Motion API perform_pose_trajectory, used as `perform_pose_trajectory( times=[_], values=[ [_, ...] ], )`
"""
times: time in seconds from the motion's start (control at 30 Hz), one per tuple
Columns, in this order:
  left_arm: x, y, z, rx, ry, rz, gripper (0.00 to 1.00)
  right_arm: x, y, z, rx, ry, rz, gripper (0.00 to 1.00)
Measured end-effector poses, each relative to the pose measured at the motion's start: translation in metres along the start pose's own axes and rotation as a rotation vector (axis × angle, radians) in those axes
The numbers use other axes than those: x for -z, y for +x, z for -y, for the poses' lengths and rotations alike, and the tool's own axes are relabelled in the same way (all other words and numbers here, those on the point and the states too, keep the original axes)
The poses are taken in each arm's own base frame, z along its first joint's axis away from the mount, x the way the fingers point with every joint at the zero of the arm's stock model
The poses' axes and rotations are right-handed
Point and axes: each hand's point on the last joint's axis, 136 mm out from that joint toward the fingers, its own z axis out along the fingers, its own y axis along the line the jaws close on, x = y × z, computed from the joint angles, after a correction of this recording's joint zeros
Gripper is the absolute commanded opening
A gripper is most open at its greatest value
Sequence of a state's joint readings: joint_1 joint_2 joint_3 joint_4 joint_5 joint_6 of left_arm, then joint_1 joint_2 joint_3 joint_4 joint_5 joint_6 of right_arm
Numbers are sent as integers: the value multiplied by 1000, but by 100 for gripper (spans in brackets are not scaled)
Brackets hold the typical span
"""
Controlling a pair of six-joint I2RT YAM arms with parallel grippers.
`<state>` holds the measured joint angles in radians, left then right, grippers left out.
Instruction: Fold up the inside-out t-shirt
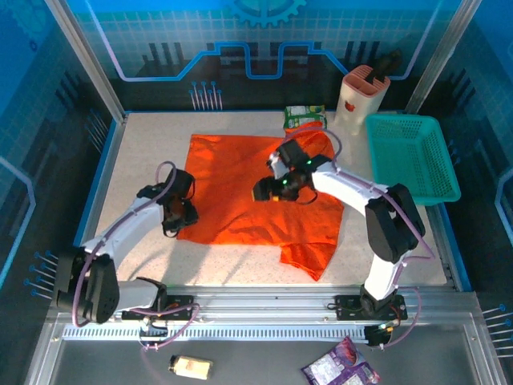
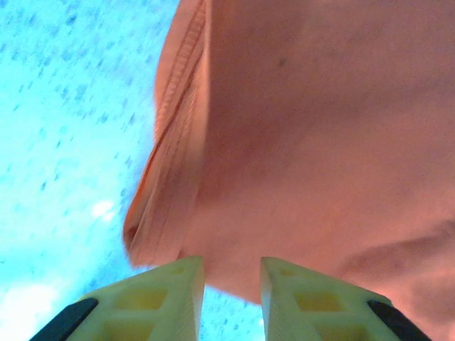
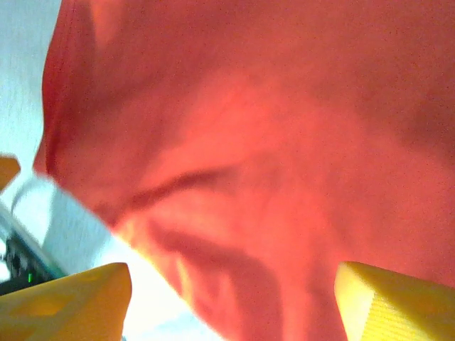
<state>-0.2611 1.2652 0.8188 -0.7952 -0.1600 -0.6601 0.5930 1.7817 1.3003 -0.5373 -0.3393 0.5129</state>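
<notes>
The inside-out t-shirt (image 1: 240,184) lies spread on the table, bright orange and wrinkled, with one sleeve (image 1: 309,255) sticking out at the near right. My left gripper (image 1: 178,218) sits low at the shirt's near-left edge. In the left wrist view its fingers (image 2: 232,266) stand a narrow gap apart, with the stitched hem (image 2: 167,177) and the cloth's edge just beyond the tips and bare table showing between them. My right gripper (image 1: 264,191) is over the middle of the shirt. Its fingers (image 3: 233,270) stand wide apart above a raised fold (image 3: 213,234).
A teal mesh basket (image 1: 413,156) stands at the right edge, with a white and pink holder (image 1: 361,96) and a green packet (image 1: 305,117) behind the shirt. Bare speckled table (image 1: 144,152) lies to the left. A yellow item (image 1: 192,367) and a purple packet (image 1: 341,370) lie below the rail.
</notes>
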Motion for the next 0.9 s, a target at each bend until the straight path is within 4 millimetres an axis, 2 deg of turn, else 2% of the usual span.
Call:
perform_pose_trajectory(
  times=[0.1,0.17,0.23,0.33,0.53,0.8,0.9],
  values=[
    [4,21,-6,-1,-30,11,26,-17,35,-25,42,-34,-65,75],
    [-1,34,-11,4,-51,2,26,-27,50,-36,55,-51,-92,74],
    [-11,48,-22,10,-91,-25,25,-34,60,-42,55,-63,-111,74],
    [-24,58,-31,23,-133,-55,25,-44,60,-47,59,-74,-112,74],
    [-41,55,-31,12,-183,-63,29,-66,60,-25,28,-8,-128,74],
    [-40,35,-28,-13,-232,-8,36,-73,53,5,-16,60,-115,74],
    [-41,30,-30,-15,-246,-1,35,-72,52,10,-29,56,-112,74]
  ],
)
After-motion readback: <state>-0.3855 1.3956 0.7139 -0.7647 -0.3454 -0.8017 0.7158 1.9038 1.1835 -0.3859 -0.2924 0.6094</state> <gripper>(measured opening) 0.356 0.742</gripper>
